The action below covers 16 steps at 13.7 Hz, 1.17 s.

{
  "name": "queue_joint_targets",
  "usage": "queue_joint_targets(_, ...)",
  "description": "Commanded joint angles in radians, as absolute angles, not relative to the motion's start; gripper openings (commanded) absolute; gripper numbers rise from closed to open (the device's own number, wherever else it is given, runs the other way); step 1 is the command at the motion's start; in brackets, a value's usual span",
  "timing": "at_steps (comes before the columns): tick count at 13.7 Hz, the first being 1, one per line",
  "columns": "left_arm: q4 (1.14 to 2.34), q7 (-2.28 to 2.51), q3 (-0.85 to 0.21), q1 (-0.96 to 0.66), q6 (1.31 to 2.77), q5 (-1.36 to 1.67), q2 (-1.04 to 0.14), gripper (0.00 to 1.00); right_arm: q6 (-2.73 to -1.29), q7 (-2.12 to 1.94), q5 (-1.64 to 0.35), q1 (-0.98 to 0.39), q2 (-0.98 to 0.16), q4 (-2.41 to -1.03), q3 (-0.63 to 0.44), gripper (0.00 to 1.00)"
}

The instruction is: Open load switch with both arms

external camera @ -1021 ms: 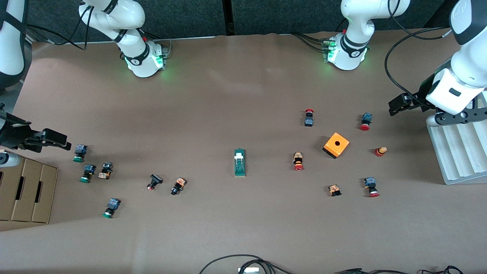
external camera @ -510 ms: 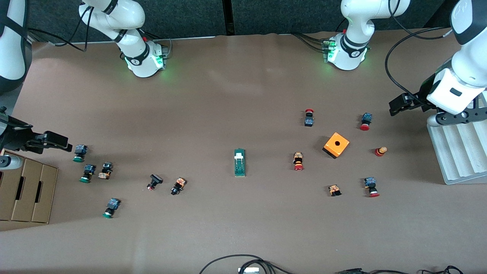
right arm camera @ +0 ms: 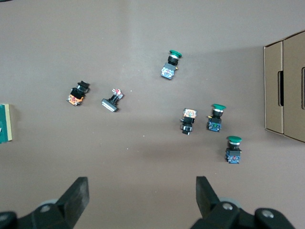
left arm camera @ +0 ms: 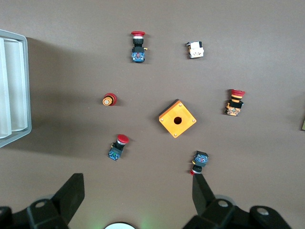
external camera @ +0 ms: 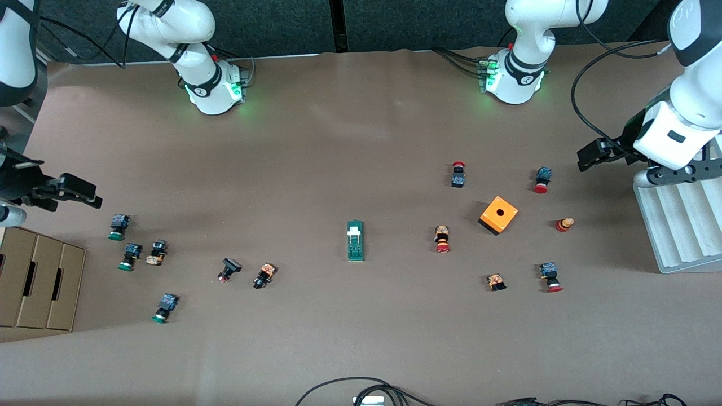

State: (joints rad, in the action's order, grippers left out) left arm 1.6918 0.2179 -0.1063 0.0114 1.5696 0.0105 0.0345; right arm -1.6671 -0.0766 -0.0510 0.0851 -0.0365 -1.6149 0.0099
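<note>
The load switch [external camera: 355, 241], a slim dark-green block with a white tab, lies flat at the middle of the table. Only its end shows in the right wrist view [right arm camera: 5, 123]. My left gripper [external camera: 588, 155] hangs open and empty over the left arm's end of the table, beside the pale tray; its wrist view shows both fingers spread wide [left arm camera: 137, 179] above bare table. My right gripper [external camera: 84, 195] hangs open and empty over the right arm's end, above the green-capped push-buttons; its fingers stand far apart [right arm camera: 141, 182]. Both grippers are far from the switch.
An orange cube with a hole [external camera: 498, 214] and several red-capped push-buttons [external camera: 442, 239] lie toward the left arm's end. Green-capped push-buttons [external camera: 117, 226] and a cardboard box [external camera: 39, 279] lie toward the right arm's end. A pale ridged tray [external camera: 677, 225] sits under the left arm.
My right gripper has drifted toward the robots' bases, away from the cardboard box. The left gripper has barely moved. Nothing on the table has shifted.
</note>
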Motion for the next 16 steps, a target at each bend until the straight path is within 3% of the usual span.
queue_joint_targets(1,1.672,0.233,-0.110,0.011,1.545,0.006,0.035,1.00,-1.690,0.001,-0.020,0.017,-0.005,-1.660,-0.032,1.00)
queue_joint_targets(16,1.671,0.233,-0.110,0.011,1.545,0.005,0.032,1.00,-1.666,-0.031,-0.025,0.041,-0.032,-1.634,-0.034,1.00)
